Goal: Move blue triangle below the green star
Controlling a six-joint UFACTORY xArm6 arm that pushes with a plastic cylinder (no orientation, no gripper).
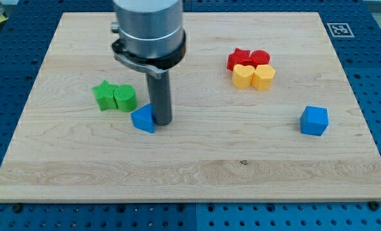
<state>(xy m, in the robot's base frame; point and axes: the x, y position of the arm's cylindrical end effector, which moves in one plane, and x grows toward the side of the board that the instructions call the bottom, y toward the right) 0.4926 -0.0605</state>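
Observation:
The blue triangle [142, 119] lies on the wooden board [190, 160], left of centre. My tip [162, 122] touches its right side. The green star [103, 95] sits up and to the left of the triangle, with a green rounded block [124, 98] pressed against its right side. The triangle is just below and right of that green pair, close to the rounded block.
A blue cube [314, 120] sits at the view's right. A cluster at upper right holds a red star [240, 59], a red round block [260, 58], a yellow heart [243, 76] and a yellow hexagon [263, 76]. A marker tag [338, 29] is at the board's top right corner.

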